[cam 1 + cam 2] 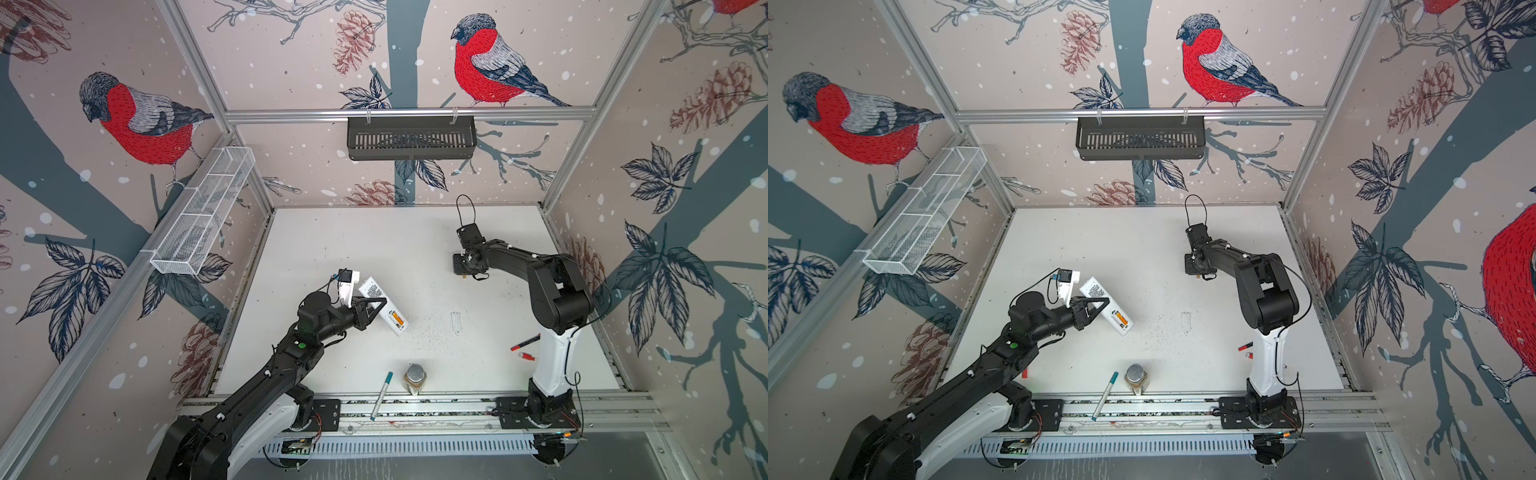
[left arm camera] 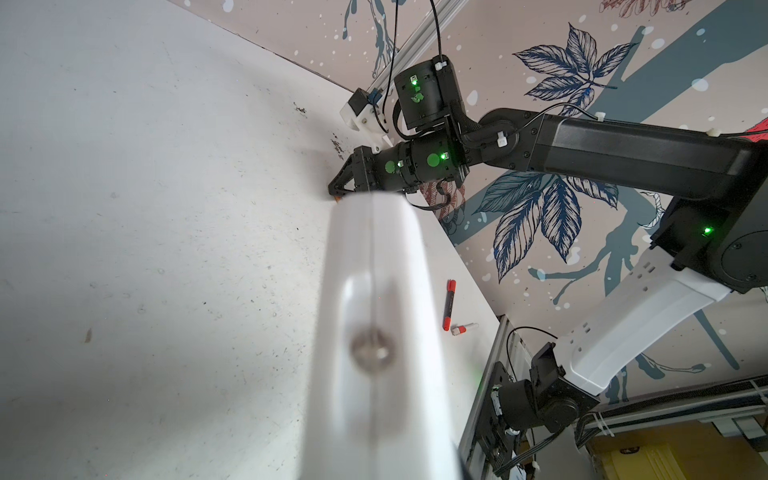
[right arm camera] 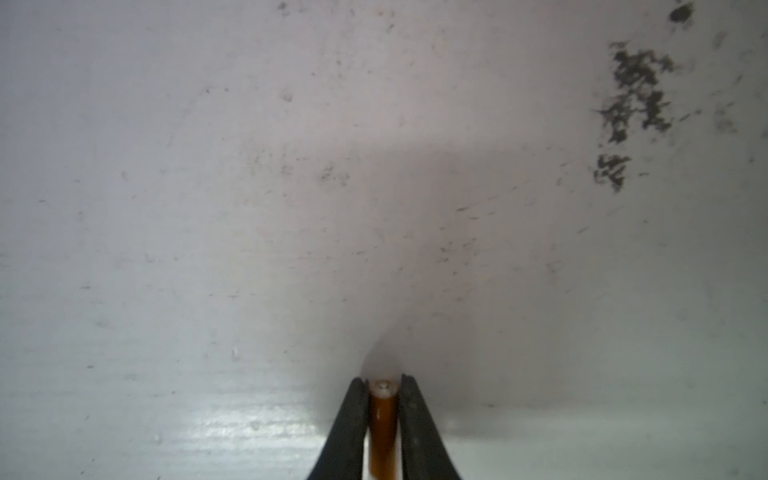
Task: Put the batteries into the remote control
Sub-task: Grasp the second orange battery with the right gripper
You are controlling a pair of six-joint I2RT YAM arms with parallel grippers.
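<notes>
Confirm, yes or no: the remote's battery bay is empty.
No, an orange battery lies in the open bay of the remote control.

Left wrist cam: remote control (image 2: 374,332) is a blurred white mass, cut off at the frame edge. Right wrist cam: battery (image 3: 383,432) in my right gripper (image 3: 384,380) runs out of frame. Both top views: remote's label (image 1: 372,289) too small to read.

Bullfinch wallpaper (image 1: 291,62), scuffed white tabletop (image 1: 374,249), blk basket (image 1: 411,157) on back rail (image 1: 291,115), wire basket (image 1: 199,216) left wall

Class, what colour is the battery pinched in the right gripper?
Orange battery, pale end; the right wrist view shows it best.
</notes>
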